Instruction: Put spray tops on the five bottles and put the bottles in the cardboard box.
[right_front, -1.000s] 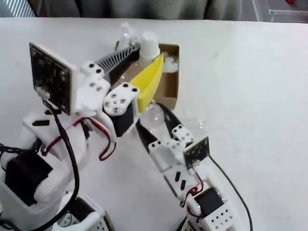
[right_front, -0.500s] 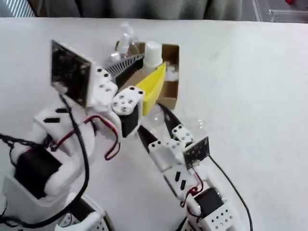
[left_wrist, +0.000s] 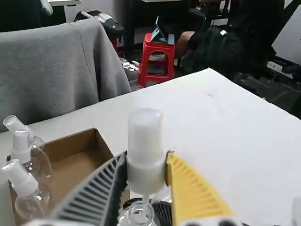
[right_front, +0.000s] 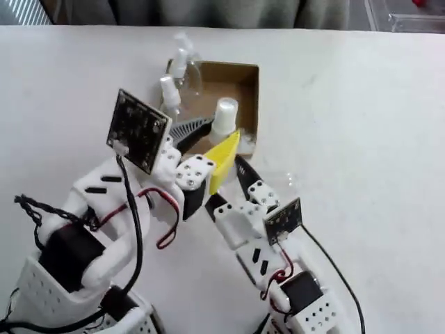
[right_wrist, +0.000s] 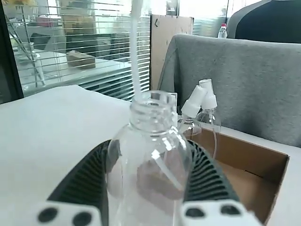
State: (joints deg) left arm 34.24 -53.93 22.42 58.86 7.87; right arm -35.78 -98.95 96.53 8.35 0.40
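Note:
My left gripper [left_wrist: 146, 162], grey and yellow fingered, is shut on a white spray top [left_wrist: 145, 146] and holds it upright. Right under it stands the open neck of a clear bottle [right_wrist: 150, 155], and my right gripper [right_wrist: 150, 188] is shut on that bottle's body with its black fingers. The top's thin tube [right_wrist: 135, 52] runs down into the neck. In the high view the spray top [right_front: 224, 115] hangs at the near edge of the cardboard box [right_front: 249, 76], with the left gripper [right_front: 221, 132] covering the bottle.
Three clear bottles with spray tops [right_front: 182, 56] [right_front: 169, 92] stand at the box's left side, by its far left corner; inside or beside it, I cannot tell. A small clear item [right_front: 292, 182] lies on the white table [right_front: 361, 125] by the right arm. Open table spreads to the right.
The left arm has drawn back from over the box and come down with the spray top, which now sits over the bottle's neck. The right arm has kept still.

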